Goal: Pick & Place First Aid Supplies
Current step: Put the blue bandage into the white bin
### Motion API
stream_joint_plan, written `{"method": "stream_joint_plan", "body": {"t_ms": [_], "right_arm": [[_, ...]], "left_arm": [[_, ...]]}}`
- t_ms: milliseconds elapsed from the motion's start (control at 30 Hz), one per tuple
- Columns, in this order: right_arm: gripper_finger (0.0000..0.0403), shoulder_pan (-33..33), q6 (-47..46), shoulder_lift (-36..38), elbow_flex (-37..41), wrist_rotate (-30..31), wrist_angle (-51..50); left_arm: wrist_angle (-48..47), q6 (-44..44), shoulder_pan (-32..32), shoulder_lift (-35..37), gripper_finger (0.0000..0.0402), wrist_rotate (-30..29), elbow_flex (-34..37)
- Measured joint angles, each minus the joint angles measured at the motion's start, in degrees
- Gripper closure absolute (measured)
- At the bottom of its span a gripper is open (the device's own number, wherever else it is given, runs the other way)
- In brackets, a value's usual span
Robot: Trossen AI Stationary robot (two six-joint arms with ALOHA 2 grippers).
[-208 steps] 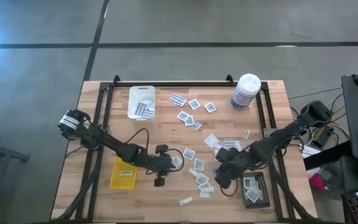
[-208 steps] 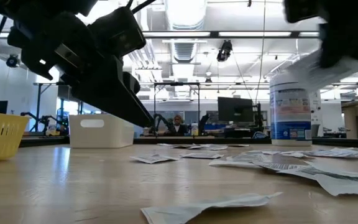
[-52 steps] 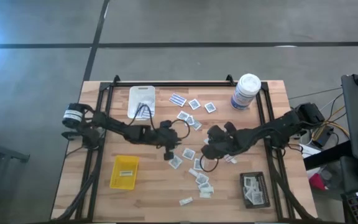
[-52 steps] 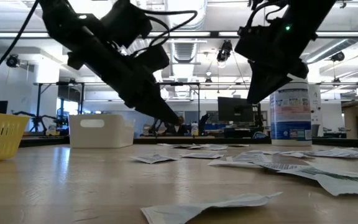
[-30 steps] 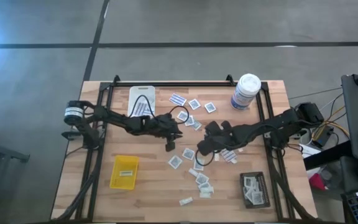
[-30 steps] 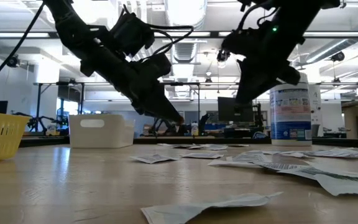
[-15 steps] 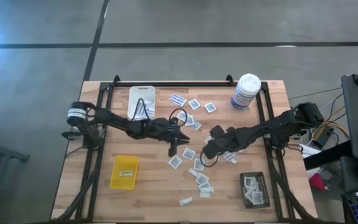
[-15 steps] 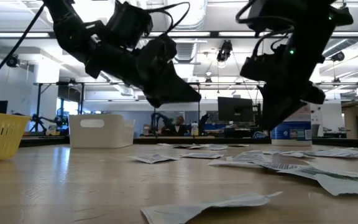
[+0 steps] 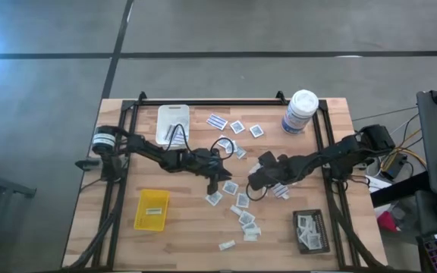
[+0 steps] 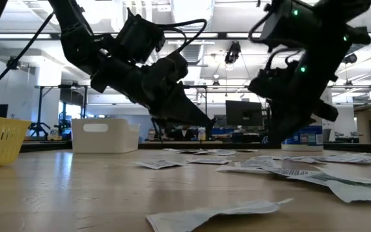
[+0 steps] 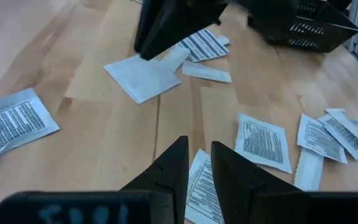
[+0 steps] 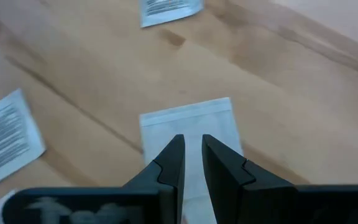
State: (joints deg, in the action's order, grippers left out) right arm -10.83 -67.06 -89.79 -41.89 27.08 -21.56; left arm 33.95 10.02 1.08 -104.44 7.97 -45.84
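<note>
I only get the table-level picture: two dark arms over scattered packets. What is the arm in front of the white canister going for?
Observer: That is the right gripper. Its wrist camera shows it directly over a plain white square packet.
Visitor: And the other arm?
Observer: The left gripper is slightly open and empty, above a printed packet.
Visitor: Where do the packets end up?
Observer: Seen from above, a black tray by the right arm already holds several white squares.

Robotics lab: workbenches, monitor (image 10: pixel 243 113), ceiling ducts (image 10: pixel 192 48).
</note>
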Motion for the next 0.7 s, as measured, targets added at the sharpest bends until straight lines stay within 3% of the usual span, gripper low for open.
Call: {"method": "stream_joint_plan", "body": {"t_ms": [300,700], "right_arm": [[0.0349,0.13,-2.38,-6.02,1.59,0.19,8.91],[0.0349,0.93,4.35,-16.67,-9.51,-1.21,10.80]], "left_arm": [[-0.10,-1.28,0.09,-0.02,0.0323,-0.59,0.07],[-1.43,-1.41,0.51,-0.71,0.0323,-2.08,0.11]]}}
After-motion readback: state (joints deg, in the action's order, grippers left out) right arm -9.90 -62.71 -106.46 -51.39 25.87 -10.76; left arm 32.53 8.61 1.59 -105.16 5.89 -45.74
